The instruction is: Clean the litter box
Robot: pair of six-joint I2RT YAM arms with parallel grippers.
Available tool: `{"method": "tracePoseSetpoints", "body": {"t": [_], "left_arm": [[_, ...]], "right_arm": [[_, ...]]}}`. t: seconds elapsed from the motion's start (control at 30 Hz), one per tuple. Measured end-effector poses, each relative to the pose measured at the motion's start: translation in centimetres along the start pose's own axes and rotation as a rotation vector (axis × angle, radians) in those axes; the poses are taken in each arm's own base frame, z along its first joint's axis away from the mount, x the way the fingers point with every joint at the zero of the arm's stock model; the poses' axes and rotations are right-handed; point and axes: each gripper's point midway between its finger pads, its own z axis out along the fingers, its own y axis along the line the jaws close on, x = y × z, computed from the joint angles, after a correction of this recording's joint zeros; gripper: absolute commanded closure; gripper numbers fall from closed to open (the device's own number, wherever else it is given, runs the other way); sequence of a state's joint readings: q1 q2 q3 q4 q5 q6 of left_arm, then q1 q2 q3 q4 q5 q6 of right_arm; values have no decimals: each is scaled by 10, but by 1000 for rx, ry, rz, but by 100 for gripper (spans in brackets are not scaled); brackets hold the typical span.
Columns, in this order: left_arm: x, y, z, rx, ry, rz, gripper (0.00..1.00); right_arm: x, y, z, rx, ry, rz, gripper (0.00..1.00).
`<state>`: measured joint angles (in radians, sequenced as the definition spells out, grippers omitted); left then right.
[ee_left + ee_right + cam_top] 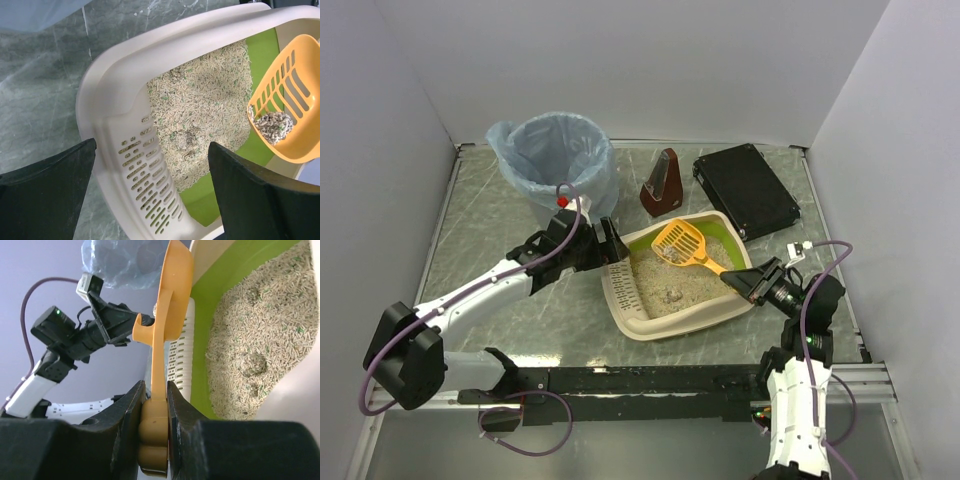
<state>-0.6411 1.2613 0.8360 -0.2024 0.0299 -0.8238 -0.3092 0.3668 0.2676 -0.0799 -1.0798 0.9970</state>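
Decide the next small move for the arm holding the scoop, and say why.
Probably lift the scoop level and swing it toward the bin: the right pincer grips its handle, and a clump sits in it above the litter box.

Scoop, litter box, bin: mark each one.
scoop [300, 142], left wrist view, solid orange floor of the blade.
litter box [690, 318], top external view, near cream wall.
bin [515, 165], top external view, blue bag's left side.

I work in a robot lab's test cell. Plain pale walls [650, 70] box in my marbled grey-green bench [490, 210] on three sides. My two arms [470, 295] are bolted to a black rail [650, 380] at its near edge, trailing loose purple cables [363, 385]. The litter box [670, 322] and bag-lined bin [555, 160] sit there like staged props.
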Motion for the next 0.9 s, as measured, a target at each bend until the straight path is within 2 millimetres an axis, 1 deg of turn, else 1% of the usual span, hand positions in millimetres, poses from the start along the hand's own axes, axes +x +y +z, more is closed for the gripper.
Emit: {"method": "tracePoseSetpoints", "body": {"t": [0.17, 0.27, 0.4, 0.5, 0.6, 0.63, 0.77, 0.83, 0.9], "left_arm": [[1, 1, 0, -3, 3, 0, 3], [1, 1, 0, -4, 3, -1, 3], [-1, 1, -1, -8, -5, 0, 3], [-4, 5, -3, -27, -22, -1, 3], [-9, 9, -11, -51, -49, -2, 3], [-12, 11, -15, -60, -63, -7, 3], [-23, 21, -29, -78, -119, -31, 3], [-24, 30, -35, -93, -134, -44, 3], [-24, 39, -40, -111, -143, -55, 3]], "right_arm": [[-5, 1, 2, -1, -3, 39, 100], [-6, -1, 1, 35, -4, 45, 100], [-13, 13, -1, 36, -19, -6, 100], [-15, 16, -1, 34, -23, -14, 100], [-17, 21, 0, 42, -19, -6, 100], [-19, 27, 0, 44, -19, -8, 100], [-24, 70, 6, 2, 21, -63, 100], [-21, 91, 10, -31, 51, -80, 100], [-18, 107, 17, -54, 87, -74, 100]]}}
